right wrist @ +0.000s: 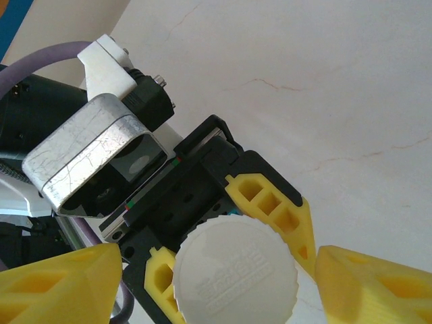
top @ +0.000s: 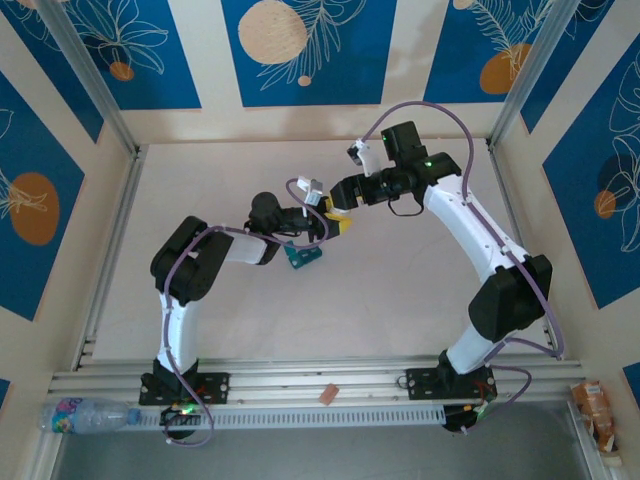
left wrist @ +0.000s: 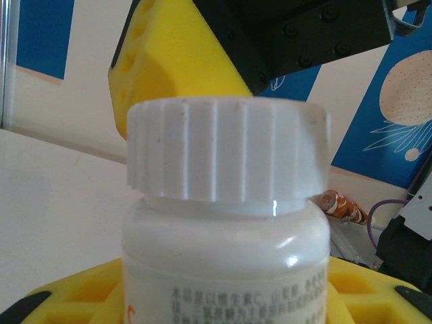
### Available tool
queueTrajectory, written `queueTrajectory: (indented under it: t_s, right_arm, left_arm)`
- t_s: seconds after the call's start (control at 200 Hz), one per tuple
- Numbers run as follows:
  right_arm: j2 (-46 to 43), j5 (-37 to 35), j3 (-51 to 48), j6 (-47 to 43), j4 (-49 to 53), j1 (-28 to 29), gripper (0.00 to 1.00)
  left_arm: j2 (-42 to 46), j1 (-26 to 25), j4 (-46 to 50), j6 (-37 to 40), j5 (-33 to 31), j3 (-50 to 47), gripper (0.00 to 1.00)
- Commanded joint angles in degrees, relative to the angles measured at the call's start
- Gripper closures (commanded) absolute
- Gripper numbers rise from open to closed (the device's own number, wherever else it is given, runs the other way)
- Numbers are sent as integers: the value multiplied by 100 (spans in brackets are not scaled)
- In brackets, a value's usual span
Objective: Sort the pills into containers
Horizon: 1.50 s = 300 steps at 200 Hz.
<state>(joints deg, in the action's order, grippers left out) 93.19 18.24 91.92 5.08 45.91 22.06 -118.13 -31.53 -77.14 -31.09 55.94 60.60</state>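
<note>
**Bottle poised for opening:** the left tool (left wrist: 219, 297) is clamped on a white bottle (left wrist: 226, 250), with its yellow fingers (right wrist: 297, 216) pressed to the body just under the ribbed cap (right wrist: 236, 277). The right tool (right wrist: 219, 283) hangs over the cap with its jaws spread. A gap shows on each side and it grips nothing. The teal pill box (top: 303, 256) lies on the table (top: 420, 300) just below the left tool, toward that arm's base and apart from both tools. The likely next step is to close on the cap and twist. An off-centre close could shove the bottle askew. A weak hold could let the bottle turn with the cap. A cap freed off upright could scatter pills past the box.
</note>
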Motion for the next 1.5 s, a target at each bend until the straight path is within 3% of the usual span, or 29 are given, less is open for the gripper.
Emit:
queueTrajectory:
  t_s: [0.0, 0.245, 0.51, 0.635, 0.83, 1.05, 1.31, 1.496]
  right_arm:
    - [32, 75, 20, -75, 50, 26, 29]
    - [76, 170, -51, -23, -6, 17, 51]
    - [68, 140, -210, 101, -103, 119, 61]
    - [61, -258, -306, 382, -118, 321, 65]
    - [-45, -1286, -646, 1450, -272, 711, 65]
    - [-211, -1627, -987, 2072, -600, 966, 65]
    - [-246, -1453, -497, 1866, -338, 690, 63]
    - [-635, -895, -445, 1627, -530, 261, 46]
  left_arm:
    - [212, -27, -227, 77, 130, 143, 100]
    - [211, -36, -231, 70, 134, 140, 100]
    - [203, -44, -231, 63, 128, 170, 100]
    - [204, -53, -223, 61, 119, 198, 100]
    - [200, -69, -196, 68, 102, 240, 100]
    - [188, -68, -163, 85, 101, 252, 100]
    - [187, -74, -126, 88, 102, 264, 100]
    - [197, -74, -134, 97, 118, 233, 100]
